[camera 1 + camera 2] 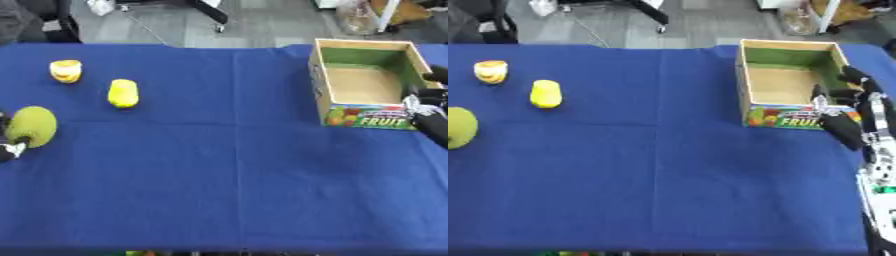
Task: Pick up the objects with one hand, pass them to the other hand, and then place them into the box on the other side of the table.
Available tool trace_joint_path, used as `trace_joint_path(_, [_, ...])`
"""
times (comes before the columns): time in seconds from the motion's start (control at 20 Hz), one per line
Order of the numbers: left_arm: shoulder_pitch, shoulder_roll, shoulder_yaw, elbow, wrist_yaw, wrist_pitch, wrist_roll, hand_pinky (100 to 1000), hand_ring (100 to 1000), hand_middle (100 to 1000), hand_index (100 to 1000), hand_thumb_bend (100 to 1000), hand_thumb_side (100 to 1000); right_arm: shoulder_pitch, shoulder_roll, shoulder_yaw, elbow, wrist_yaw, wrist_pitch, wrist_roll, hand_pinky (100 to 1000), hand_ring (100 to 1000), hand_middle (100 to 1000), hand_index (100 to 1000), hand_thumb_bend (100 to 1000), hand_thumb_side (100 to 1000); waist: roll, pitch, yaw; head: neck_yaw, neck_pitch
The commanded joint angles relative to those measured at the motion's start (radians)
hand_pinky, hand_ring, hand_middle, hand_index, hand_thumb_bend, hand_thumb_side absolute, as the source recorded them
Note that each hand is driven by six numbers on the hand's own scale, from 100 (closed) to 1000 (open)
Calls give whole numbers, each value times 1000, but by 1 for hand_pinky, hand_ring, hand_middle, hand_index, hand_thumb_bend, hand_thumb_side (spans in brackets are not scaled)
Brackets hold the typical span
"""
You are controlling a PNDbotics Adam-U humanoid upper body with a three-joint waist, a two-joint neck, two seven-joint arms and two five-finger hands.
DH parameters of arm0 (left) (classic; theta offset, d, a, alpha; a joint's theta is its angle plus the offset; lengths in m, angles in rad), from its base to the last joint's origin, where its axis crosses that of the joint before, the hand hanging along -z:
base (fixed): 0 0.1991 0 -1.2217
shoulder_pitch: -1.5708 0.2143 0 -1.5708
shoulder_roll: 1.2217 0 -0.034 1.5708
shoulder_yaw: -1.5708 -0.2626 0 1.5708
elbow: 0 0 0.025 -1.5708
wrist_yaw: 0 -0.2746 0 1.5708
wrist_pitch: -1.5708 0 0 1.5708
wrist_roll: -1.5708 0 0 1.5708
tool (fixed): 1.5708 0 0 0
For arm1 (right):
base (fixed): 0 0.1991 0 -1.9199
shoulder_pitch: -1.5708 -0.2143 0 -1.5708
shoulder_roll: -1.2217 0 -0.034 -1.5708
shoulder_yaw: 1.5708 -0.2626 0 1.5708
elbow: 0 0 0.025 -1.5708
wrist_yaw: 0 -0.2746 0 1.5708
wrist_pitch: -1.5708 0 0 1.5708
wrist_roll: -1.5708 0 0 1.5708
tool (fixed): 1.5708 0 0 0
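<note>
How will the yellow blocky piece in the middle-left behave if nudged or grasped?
The yellow piece is a blocky chunk with a flat top lying alone on the blue cloth, so it would probably slide sideways when nudged. Its smooth-looking skin may slip between fingers. It looks like a toy fruit, so likely light and rigid.

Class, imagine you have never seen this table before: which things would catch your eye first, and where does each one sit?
The open wooden fruit box stands out at the far right of the blue table, with the right hand at its near right corner. Against the blue cloth, three yellow-green fruits glow on the left: a large green fruit at the edge by the left hand, a yellow fruit further in, and a small yellow-orange object behind.
</note>
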Motion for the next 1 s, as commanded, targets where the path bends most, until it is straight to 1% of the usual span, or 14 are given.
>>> trace_joint_path(0.05, [-18,19,-1,2,3,11,80,519,282,272,408,100,146,-13,-14,-2,-8,-5,-1,4,771,723,799,893,225,369,0,-23,-1,3,6])
trace_joint_path(0.1, [-19,15,-4,7,9,13,103,496,250,230,375,100,122,-13,-14,-2,-8,-6,-2,4,771,723,799,893,221,369,0,-23,-1,3,6])
trace_joint_path(0.25, [-22,8,-11,17,28,5,143,488,229,199,350,100,117,-13,-13,-2,-8,-6,-2,5,771,723,799,894,215,373,0,-23,-3,4,6])
trace_joint_path(0.45, [-19,3,-3,-9,80,-9,153,499,229,194,344,100,124,-13,-14,-3,-7,-6,-3,5,772,723,798,894,220,368,-1,-24,-3,6,6])
trace_joint_path(0.75, [-24,1,7,-161,187,-18,139,504,223,191,334,100,136,-26,-20,-2,-6,-1,-3,9,774,724,799,896,216,370,-1,-25,1,7,6])
trace_joint_path(1.0, [-58,-20,-32,-310,291,-39,101,506,227,192,331,100,148,-74,-31,19,-4,15,-7,30,778,728,800,898,217,373,-3,-30,3,9,6])
